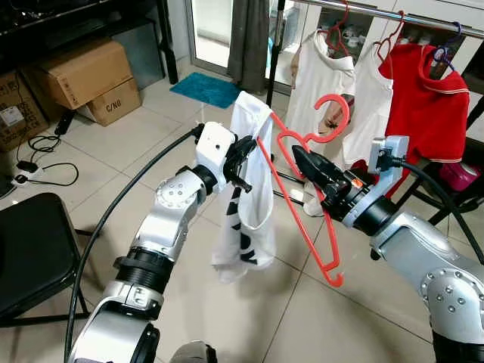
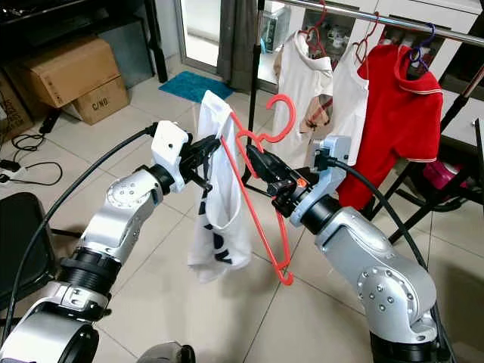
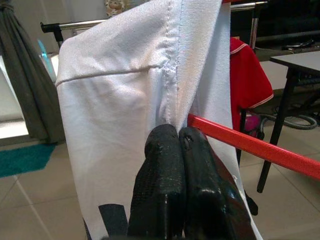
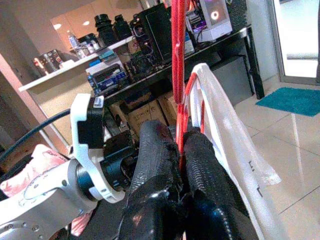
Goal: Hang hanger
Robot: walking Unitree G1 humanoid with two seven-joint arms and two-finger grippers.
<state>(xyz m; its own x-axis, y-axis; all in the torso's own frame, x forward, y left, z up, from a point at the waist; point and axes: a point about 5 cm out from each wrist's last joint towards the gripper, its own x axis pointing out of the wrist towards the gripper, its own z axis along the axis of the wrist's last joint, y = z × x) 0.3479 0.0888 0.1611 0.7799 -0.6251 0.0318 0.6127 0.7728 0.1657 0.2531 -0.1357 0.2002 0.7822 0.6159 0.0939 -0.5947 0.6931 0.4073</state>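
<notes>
Your right gripper (image 1: 296,153) has its two black fingers pressed together on the red plastic hanger (image 1: 306,198), pinching it at the neck just below the hook; in the right wrist view the red shaft runs straight up between the closed fingertips (image 4: 197,150). Your left gripper (image 1: 253,145) is likewise clamped tight, its fingers nipping the white garment (image 1: 248,204) at the shoulder seam, below where the fabric drapes over the hanger's upper arm; the left wrist view shows the two pads (image 3: 162,150) touching each other with cloth bunched between them and the red bar passing just beside them. The hanger is held in the air between your two arms, tilted, with its hook pointing toward 1 o'clock and its far corner hanging down at about 5 o'clock from the right gripper. The white garment, with black print low on it, hangs from only one side of the hanger, on the left gripper's side. Beyond the hook, at 12 to 2 o'clock, a metal clothes rail (image 1: 393,13) carries two white shirts (image 1: 327,83) and a red shirt (image 1: 423,98) on their own hangers. At 10 o'clock stand cardboard boxes (image 1: 87,72), a teal mat (image 1: 206,89) lies on the tiled floor at 11 o'clock, and a black chair (image 1: 34,253) sits at 8 o'clock.
</notes>
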